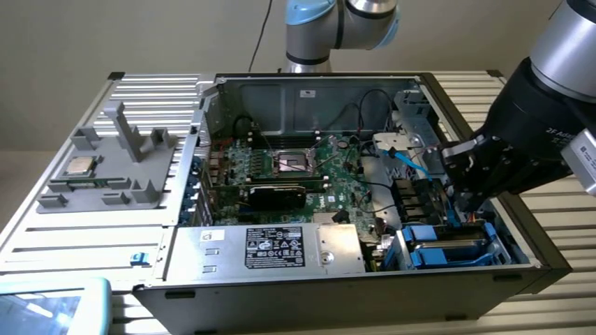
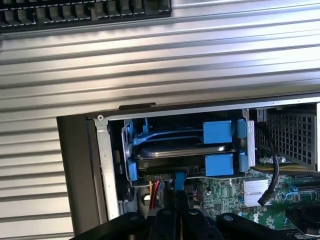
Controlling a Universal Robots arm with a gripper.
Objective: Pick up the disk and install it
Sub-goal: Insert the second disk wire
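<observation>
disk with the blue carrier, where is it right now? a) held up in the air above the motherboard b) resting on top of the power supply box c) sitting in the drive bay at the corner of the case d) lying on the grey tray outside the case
c: the disk sits in its blue carrier inside the drive bay at the corner of the computer case, with the end effector close beside it.

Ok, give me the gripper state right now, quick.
Black gripper: shut, empty, poised beside the silver-grey metal disk in its bright blue plastic carrier, which sits in the drive bay.
</observation>
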